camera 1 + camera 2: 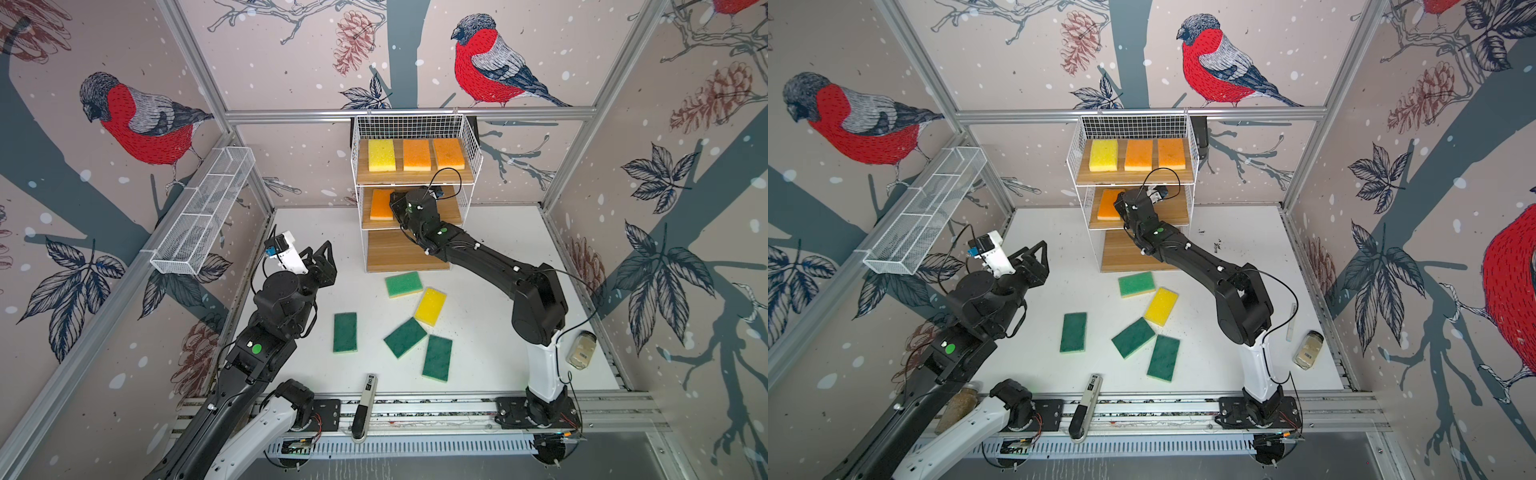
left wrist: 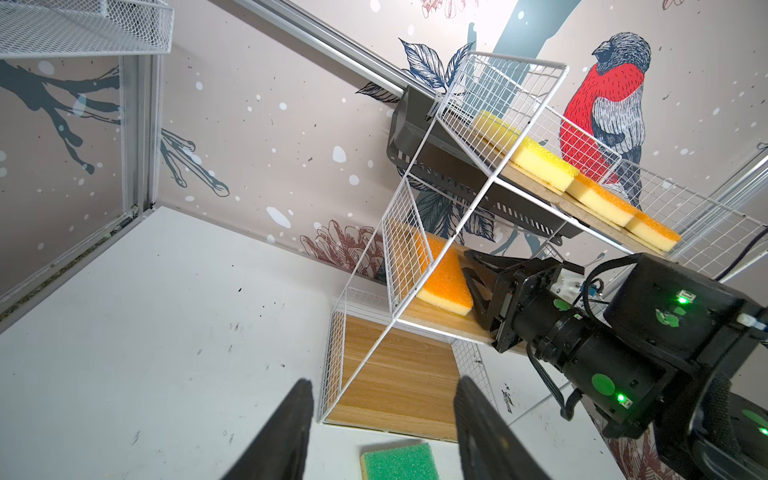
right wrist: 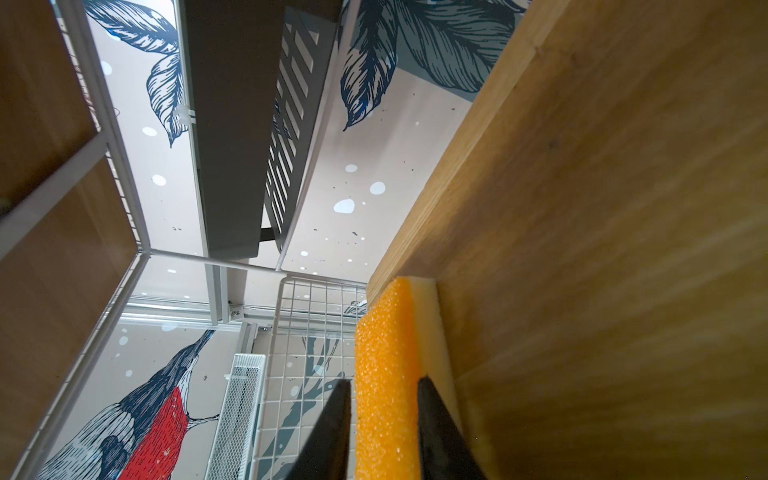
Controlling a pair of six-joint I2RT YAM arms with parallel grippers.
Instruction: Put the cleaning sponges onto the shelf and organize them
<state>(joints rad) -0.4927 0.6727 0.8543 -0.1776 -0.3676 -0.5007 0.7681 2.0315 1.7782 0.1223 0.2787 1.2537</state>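
Pinching 1 orange sponge (image 3: 384,395) on the shelf (image 1: 399,253), middle board: right fingers (image 3: 440,436). Left fingers (image 2: 286,432) spread.

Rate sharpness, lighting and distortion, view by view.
Both top views: even soft light, wide-angle splay of the frame rails. Left wrist: left gripper blurred near the lens, shelf crisp. Right wrist: orange sponge grain sharp, right gripper dark and soft.

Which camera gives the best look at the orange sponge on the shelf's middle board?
The left wrist view: the orange sponge shows its top face and one side on the middle board. In both top views the right arm hides part of it. The right wrist view shows only a narrow strip between the right gripper fingers.
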